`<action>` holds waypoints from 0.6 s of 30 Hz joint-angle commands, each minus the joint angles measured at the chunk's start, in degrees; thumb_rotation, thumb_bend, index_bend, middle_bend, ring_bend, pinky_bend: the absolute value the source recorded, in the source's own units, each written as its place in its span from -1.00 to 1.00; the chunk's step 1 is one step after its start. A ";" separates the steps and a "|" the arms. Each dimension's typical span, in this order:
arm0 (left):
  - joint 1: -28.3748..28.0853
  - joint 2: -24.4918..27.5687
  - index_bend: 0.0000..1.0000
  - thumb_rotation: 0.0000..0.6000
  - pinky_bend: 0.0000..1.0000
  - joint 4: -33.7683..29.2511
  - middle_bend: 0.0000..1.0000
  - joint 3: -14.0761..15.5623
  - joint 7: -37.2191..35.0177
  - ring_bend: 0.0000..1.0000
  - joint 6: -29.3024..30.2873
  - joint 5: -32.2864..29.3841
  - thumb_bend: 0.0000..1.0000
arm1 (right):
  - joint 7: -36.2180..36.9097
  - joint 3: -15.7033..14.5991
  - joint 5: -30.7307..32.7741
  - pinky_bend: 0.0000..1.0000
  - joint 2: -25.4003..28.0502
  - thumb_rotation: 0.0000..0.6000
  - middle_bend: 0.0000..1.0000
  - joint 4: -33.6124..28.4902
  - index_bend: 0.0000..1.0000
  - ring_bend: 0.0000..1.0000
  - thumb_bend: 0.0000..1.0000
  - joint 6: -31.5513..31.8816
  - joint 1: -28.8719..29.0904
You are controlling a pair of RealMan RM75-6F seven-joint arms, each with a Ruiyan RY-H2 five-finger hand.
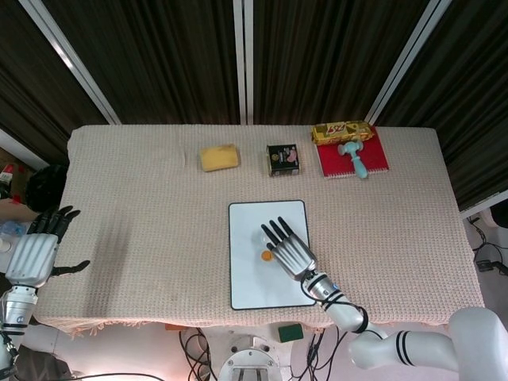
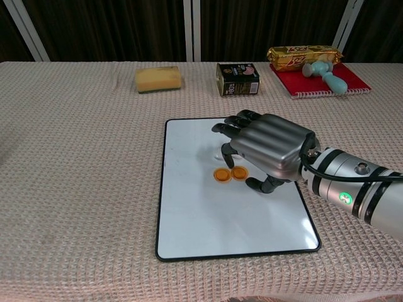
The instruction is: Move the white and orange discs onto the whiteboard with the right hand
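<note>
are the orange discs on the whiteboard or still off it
On it. Both orange discs lie flat side by side on the whiteboard, just beside the right hand.

two orange discs (image 2: 230, 173), one whiteboard (image 2: 189, 214), one sponge (image 2: 158, 78), one tin (image 2: 237, 78), one red notebook (image 2: 327, 83), two hands (image 2: 267, 150).

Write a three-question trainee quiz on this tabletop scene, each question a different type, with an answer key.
1. True or false: two orange discs lie on the whiteboard.
2. Multiple choice: what lies on the red notebook? A) a yellow sponge B) a light blue toy hammer C) a dark tin
3. Fill in: the right hand hovers over the ____.

Key
1. True; they sit side by side beside the hand.
2. B; the light blue toy hammer lies on it, next to a gold snack pack.
3. whiteboard.
</note>
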 commanded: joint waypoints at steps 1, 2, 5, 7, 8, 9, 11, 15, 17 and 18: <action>-0.01 -0.01 -0.74 0.69 -0.79 0.00 -0.83 0.02 0.03 -1.00 -0.04 0.00 -0.92 | 0.64 -0.19 -1.04 -1.00 0.79 1.00 -0.99 -1.15 -0.36 -1.00 -0.29 0.96 -0.31; -0.02 -0.02 -0.74 0.70 -0.79 0.01 -0.83 0.03 0.06 -1.00 -0.05 0.02 -0.92 | 0.87 -0.32 -1.65 -1.00 1.24 1.00 -0.99 -1.82 -0.36 -1.00 -0.29 1.57 -0.53; 0.05 0.01 -0.74 0.70 -0.79 -0.02 -0.83 0.02 0.02 -1.00 0.15 0.13 -0.92 | 2.48 -1.13 -5.08 -1.00 3.71 1.00 -0.99 -4.96 -0.38 -1.00 -0.30 4.71 -1.75; 0.08 0.01 -0.74 0.70 -0.79 -0.05 -0.83 0.02 0.10 -1.00 0.24 0.15 -0.92 | 3.89 -1.64 -7.80 -1.00 5.95 1.00 -0.98 -7.23 -0.44 -1.00 -0.30 7.69 -2.99; 0.07 0.01 -0.74 0.70 -0.79 -0.09 -0.83 0.02 0.14 -1.00 0.25 0.18 -0.92 | 4.55 -1.80 -8.94 -1.00 6.94 1.00 -0.99 -8.17 -0.49 -1.00 -0.31 9.11 -3.61; 0.06 0.01 -0.74 0.71 -0.79 -0.12 -0.83 0.03 0.18 -1.00 0.28 0.25 -0.92 | 5.33 -1.95 -10.13 -1.00 7.95 1.00 -0.99 -9.05 -0.57 -1.00 -0.33 10.66 -4.30; 0.10 0.01 -0.74 0.70 -0.79 -0.26 -0.83 0.10 0.28 -1.00 0.41 0.43 -0.92 | 8.14 -2.44 -13.27 -1.00 10.35 1.00 -1.00 -10.43 -0.70 -1.00 -0.35 14.73 -6.18; 0.26 0.01 -0.74 0.69 -0.79 -0.64 -0.83 0.15 0.69 -1.00 1.02 0.89 -0.92 | 15.92 -3.64 -17.72 -1.00 14.57 1.00 -1.00 -8.87 -0.97 -1.00 -0.41 24.06 -11.53; 0.32 -0.02 -0.74 0.70 -0.79 -0.81 -0.83 0.20 0.85 -1.00 1.27 1.15 -0.92 | 17.85 -3.79 -17.04 -1.00 15.96 1.00 -1.00 -7.34 -1.00 -1.00 -0.43 27.86 -14.61; 0.36 -0.04 -0.74 0.69 -0.79 -0.88 -0.83 0.23 0.95 -1.00 1.41 1.27 -0.92 | 18.44 -3.77 -15.73 -1.00 16.71 1.00 -1.00 -7.00 -1.00 -1.00 -0.44 29.27 -16.26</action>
